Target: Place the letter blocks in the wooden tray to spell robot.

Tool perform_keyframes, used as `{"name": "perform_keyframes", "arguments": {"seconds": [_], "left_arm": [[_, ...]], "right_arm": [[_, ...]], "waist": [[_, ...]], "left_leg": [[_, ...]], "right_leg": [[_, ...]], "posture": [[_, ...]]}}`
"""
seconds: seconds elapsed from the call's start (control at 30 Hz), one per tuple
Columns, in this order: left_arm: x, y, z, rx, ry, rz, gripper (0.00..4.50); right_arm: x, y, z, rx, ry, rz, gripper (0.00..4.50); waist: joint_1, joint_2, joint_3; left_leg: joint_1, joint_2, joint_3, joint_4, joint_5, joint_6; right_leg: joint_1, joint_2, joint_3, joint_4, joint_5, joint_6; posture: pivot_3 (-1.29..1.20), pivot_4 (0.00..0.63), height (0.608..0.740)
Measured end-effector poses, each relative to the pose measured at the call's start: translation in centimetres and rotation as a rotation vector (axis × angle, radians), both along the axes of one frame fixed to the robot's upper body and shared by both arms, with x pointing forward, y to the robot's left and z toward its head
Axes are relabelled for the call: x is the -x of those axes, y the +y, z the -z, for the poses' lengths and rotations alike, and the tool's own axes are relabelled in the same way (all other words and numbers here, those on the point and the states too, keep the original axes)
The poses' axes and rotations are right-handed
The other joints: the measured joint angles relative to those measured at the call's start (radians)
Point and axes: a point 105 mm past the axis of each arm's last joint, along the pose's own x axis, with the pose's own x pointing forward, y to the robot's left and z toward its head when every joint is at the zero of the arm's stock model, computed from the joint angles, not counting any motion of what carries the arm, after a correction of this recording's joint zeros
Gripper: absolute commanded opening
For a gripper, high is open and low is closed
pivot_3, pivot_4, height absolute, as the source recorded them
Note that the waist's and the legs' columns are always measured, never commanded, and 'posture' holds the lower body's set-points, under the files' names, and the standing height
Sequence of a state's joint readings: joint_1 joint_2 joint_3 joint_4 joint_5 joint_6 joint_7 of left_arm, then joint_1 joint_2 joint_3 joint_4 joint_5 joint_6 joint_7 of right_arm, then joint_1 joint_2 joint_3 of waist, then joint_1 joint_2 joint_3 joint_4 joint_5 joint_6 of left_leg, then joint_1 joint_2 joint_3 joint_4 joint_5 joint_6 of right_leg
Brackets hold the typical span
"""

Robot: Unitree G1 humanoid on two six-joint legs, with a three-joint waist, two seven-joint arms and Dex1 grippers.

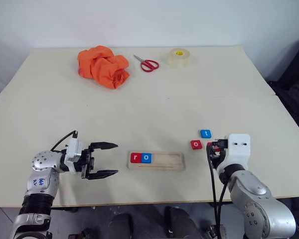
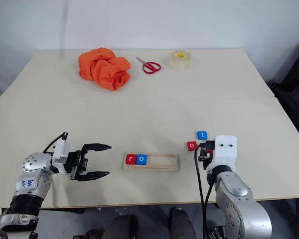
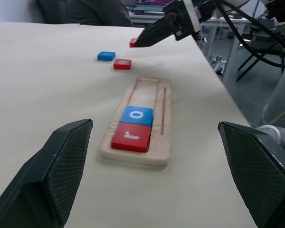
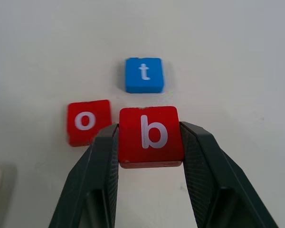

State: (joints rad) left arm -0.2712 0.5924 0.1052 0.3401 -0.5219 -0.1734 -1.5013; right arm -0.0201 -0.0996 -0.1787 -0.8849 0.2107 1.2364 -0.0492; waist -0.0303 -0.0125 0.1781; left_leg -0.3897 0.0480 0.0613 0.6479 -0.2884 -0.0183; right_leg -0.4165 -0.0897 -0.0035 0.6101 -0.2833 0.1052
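Note:
The wooden tray [image 1: 156,161] lies near the table's front edge. A red r block [image 1: 135,158] and a blue o block [image 1: 146,158] sit side by side at its left end. To its right, a red o block [image 1: 196,144] and a blue t block [image 1: 205,133] lie on the table. My right gripper [image 4: 149,142] is shut on a red b block [image 4: 150,136], held just above the table near those two. My left gripper [image 1: 105,160] stands open left of the tray, pointing toward it, with nothing between its fingers.
At the back of the table lie a crumpled orange cloth [image 1: 103,65], red-handled scissors [image 1: 147,63] and a roll of clear tape [image 1: 179,58]. The table's front edge [image 1: 139,203] runs under both arms.

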Motion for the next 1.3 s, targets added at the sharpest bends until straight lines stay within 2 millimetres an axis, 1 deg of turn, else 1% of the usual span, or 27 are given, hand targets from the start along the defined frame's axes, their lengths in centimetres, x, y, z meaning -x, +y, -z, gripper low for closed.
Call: {"name": "perform_keyframes", "arguments": {"seconds": [0.13, 0.2, 0.23, 0.27, 0.43, 0.53, 0.63, 0.7, 0.83, 0.9, 0.97, 1.07, 1.17, 1.2, 1.3], "left_arm": [[-0.2, 0.2, 0.3, 0.001, 0.009, -0.009, 4.50], [-0.4, 0.1, 0.0, -0.001, -0.008, -0.005, 4.50], [-0.5, 0.0, -0.1, -0.001, -0.016, -0.003, 4.50], [-0.5, 0.0, -0.3, -0.002, -0.023, -0.002, 4.50], [-0.6, 0.0, -0.2, -0.002, -0.022, -0.004, 4.50], [-0.8, 0.1, 0.0, -0.001, -0.016, -0.008, 4.50], [-0.9, -0.1, -0.2, -0.001, -0.027, -0.002, 4.50], [-1.1, -0.3, -0.4, -0.002, -0.038, 0.003, 4.50], [-1.3, -0.5, -0.3, 0.004, -0.038, 0.004, 4.50], [-1.3, -0.8, -0.1, 0.011, -0.034, 0.011, 4.50], [-1.3, -0.9, 0.0, 0.009, -0.033, 0.016, 4.50], [-1.2, -1.0, 0.1, 0.009, -0.034, 0.019, 4.50], [-1.0, -1.0, 0.3, 0.009, -0.031, 0.018, 4.50], [-0.7, -1.0, 0.4, 0.007, -0.029, 0.020, 4.50], [-0.3, -1.1, 0.7, 0.004, -0.025, 0.024, 4.50]], "right_arm": [[0.3, 0.1, 0.6, -0.017, 0.040, 0.001, 1.47], [0.4, 0.2, 0.9, -0.027, 0.054, 0.002, 2.22], [0.4, 0.3, 1.0, -0.033, 0.059, 0.002, 2.45], [0.5, 0.4, 1.0, -0.037, 0.064, -0.001, 2.92], [0.6, 0.4, 1.0, -0.038, 0.066, -0.006, 4.45], [0.4, 0.0, 0.4, 0.026, 0.049, -0.071, 4.48], [0.5, 0.0, -0.6, 0.177, 0.033, -0.252, 4.48], [0.9, -0.1, -0.6, 0.274, 0.063, -0.419, 4.48], [0.7, -0.9, -0.4, 0.371, 0.123, -0.650, 4.48], [0.3, -1.7, -0.1, 0.400, 0.160, -0.726, 4.48], [-0.3, -2.2, 0.0, 0.428, 0.184, -0.801, 4.48], [-1.7, -3.0, 0.1, 0.464, 0.206, -0.884, 4.48], [-2.2, -3.3, 0.9, 0.466, 0.235, -0.954, 4.48], [-2.4, -3.2, 0.9, 0.472, 0.234, -0.981, 4.48], [-2.7, -3.2, 0.9, 0.472, 0.234, -1.029, 3.93]], "waist": [[0.001, 0.000, 0.000], [0.001, 0.000, 0.000], [0.001, 0.000, 0.000], [0.001, 0.000, 0.000], [0.000, 0.000, 0.000], [0.001, 0.000, 0.000], [0.002, -0.001, 0.000], [0.003, -0.001, 0.000], [0.002, -0.003, 0.001], [0.002, -0.004, 0.001], [0.001, -0.005, 0.002], [0.003, -0.005, 0.002], [0.004, -0.005, 0.002], [0.004, -0.005, 0.002], [0.004, -0.006, 0.002]], "left_leg": [[0.000, 0.000, 0.000, 0.000, 0.000, 0.000], [0.000, 0.000, 0.000, 0.000, 0.000, 0.000], [0.000, 0.000, 0.000, 0.000, 0.000, 0.000], [0.000, 0.000, 0.000, 0.000, 0.000, 0.000], [0.000, 0.000, 0.000, -0.001, 0.000, 0.000], [-0.001, 0.000, 0.000, 0.000, 0.000, 0.000], [-0.001, -0.001, 0.000, 0.000, 0.000, 0.000], [-0.001, -0.001, 0.000, -0.001, -0.001, 0.000], [-0.001, 0.000, -0.001, 0.000, -0.001, 0.000], [0.000, 0.000, 0.000, 0.000, -0.001, 0.000], [0.000, 0.000, 0.000, 0.000, -0.001, 0.000], [0.000, 0.001, 0.000, 0.000, -0.001, 0.000], [-0.001, 0.002, 0.000, 0.000, -0.001, 0.000], [0.000, 0.002, 0.000, 0.000, -0.002, -0.001], [-0.001, 0.002, 0.000, 0.001, -0.002, -0.001]], "right_leg": [[0.000, 0.000, 0.000, -0.001, 0.000, 0.000], [0.000, 0.000, 0.000, -0.001, 0.000, 0.000], [0.000, 0.000, 0.000, -0.001, 0.000, 0.000], [0.000, 0.000, 0.000, -0.001, 0.000, 0.000], [0.000, 0.000, 0.000, -0.001, 0.000, 0.000], [0.000, 0.001, 0.000, -0.002, 0.000, 0.000], [0.001, 0.000, 0.000, -0.003, 0.000, 0.000], [0.002, 0.001, -0.001, -0.006, 0.000, 0.000], [0.003, 0.002, -0.001, -0.007, 0.001, 0.002], [0.003, 0.002, -0.001, -0.008, 0.002, 0.003], [0.003, 0.003, 0.000, -0.008, 0.002, 0.004], [0.003, 0.003, 0.000, -0.008, 0.002, 0.004], [0.003, 0.004, 0.000, -0.008, 0.002, 0.003], [0.003, 0.004, 0.000, -0.008, 0.002, 0.003], [0.003, 0.003, 0.000, -0.008, 0.002, 0.003]], "posture": [[0.00, 0.150, 0.740], [0.00, 0.150, 0.740], [0.00, 0.150, 0.740], [0.00, 0.150, 0.740], [0.00, 0.150, 0.740], [0.00, 0.150, 0.740], [0.00, 0.150, 0.740], [0.00, 0.150, 0.740], [0.00, 0.150, 0.740], [0.00, 0.150, 0.740], [0.00, 0.150, 0.740], [0.00, 0.150, 0.740], [0.00, 0.150, 0.740], [0.00, 0.150, 0.740], [0.00, 0.150, 0.740]]}}
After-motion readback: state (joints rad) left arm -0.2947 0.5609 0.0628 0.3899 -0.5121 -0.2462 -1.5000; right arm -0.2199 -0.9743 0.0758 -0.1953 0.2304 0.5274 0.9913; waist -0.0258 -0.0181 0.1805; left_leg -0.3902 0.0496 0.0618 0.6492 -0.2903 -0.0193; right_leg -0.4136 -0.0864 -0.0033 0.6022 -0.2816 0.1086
